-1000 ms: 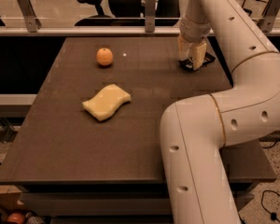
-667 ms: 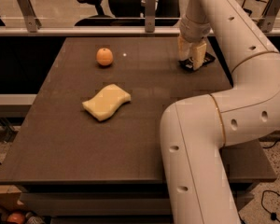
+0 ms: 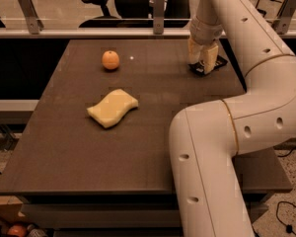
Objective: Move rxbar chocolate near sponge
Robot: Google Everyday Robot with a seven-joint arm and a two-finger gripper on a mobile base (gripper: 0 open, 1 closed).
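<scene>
The rxbar chocolate [image 3: 213, 66] is a small flat black wrapper lying on the dark table [image 3: 153, 132] at the far right, partly hidden by my gripper. My gripper [image 3: 202, 63] points down right over it, its two cream fingers [image 3: 210, 55] closed together at the bar's left part. The sponge [image 3: 113, 107] is a pale yellow wavy-edged block lying left of the table's middle, well apart from the bar and the gripper.
A round orange fruit [image 3: 110, 60] sits left of the table's middle, behind the sponge. My white arm [image 3: 222, 147] sweeps across the right side of the view. A rail with posts [image 3: 158, 14] and office chairs stand behind the table.
</scene>
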